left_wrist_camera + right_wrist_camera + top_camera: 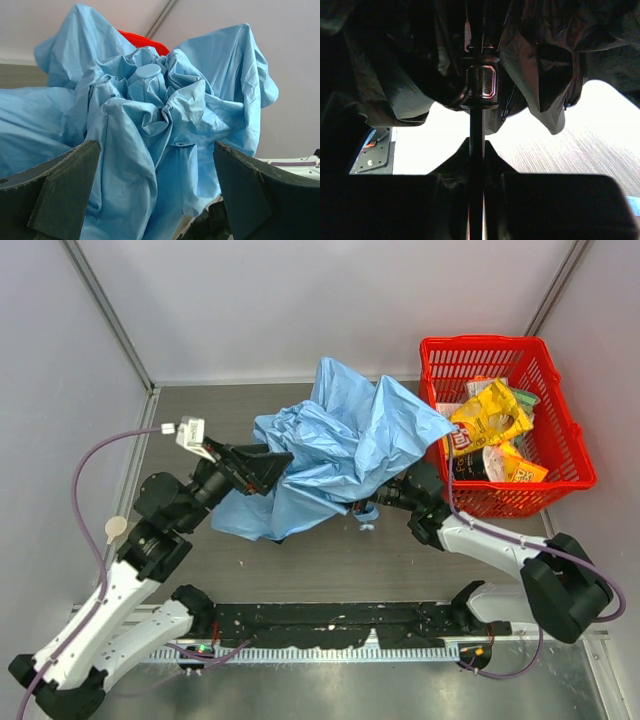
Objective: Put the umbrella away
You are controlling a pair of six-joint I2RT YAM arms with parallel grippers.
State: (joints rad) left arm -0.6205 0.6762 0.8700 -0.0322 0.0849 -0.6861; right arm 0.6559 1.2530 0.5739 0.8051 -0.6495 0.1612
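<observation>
The umbrella (pixel 345 445) is a crumpled heap of light sky-blue fabric held up above the middle of the table. In the left wrist view its fabric (pixel 150 130) bunches round the top cap. My left gripper (pixel 262 468) is open, its jaws on either side of the fabric at the heap's left end. My right gripper (pixel 395 495) is under the fabric's right edge. In the right wrist view it is shut on the umbrella's thin black shaft (pixel 476 125), just below the metal runner (pixel 480 85). A bit of blue handle (pixel 366 512) shows below the fabric.
A red basket (pixel 570 430) with several snack bags stands at the back right, right beside the fabric. Grey walls close in the back and both sides. A purple cable loops along the left arm (pixel 85 480).
</observation>
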